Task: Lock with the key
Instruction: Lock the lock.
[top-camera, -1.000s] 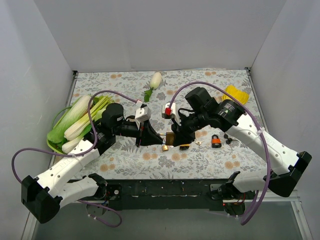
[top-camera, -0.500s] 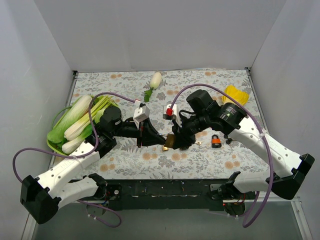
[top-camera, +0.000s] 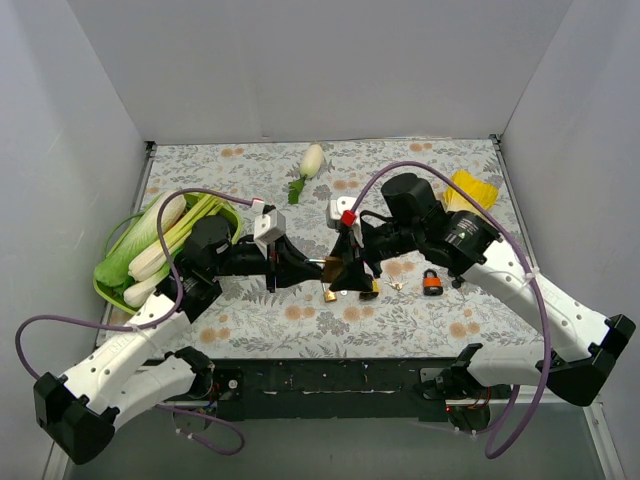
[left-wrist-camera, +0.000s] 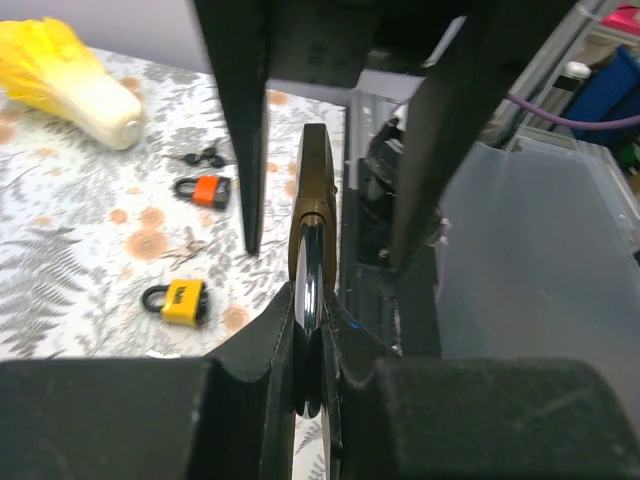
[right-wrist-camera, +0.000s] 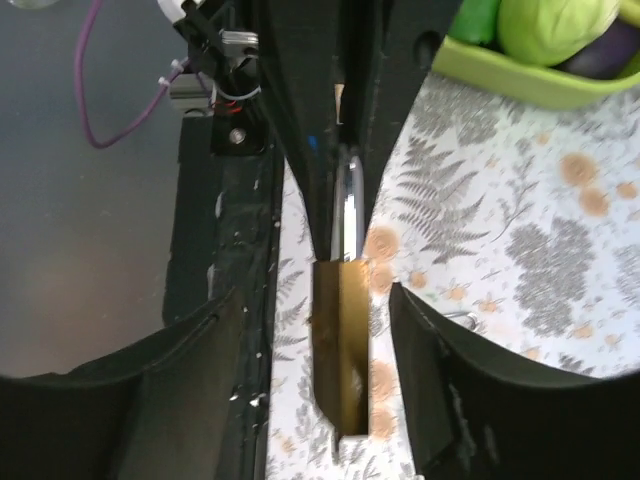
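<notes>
Left claw (left-wrist-camera: 312, 300) is clamped on the shackle (left-wrist-camera: 307, 262) of the brass padlock (left-wrist-camera: 313, 180). Its long axis runs straight ahead into the right claw (right-wrist-camera: 315, 300), whose jaws stand apart astride the body. Keys (left-wrist-camera: 200, 157) lie beyond on the bench (left-wrist-camera: 60, 280), likely nearer the right arm.

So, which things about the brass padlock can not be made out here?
- Keyhole of the brass padlock: edge-on in both wrist views; in the top view the right gripper covers it.
- Shackle ends: hidden between the fingers of the left gripper, left wrist view.
- Black keys: too small in every view to tell which fits.
</notes>
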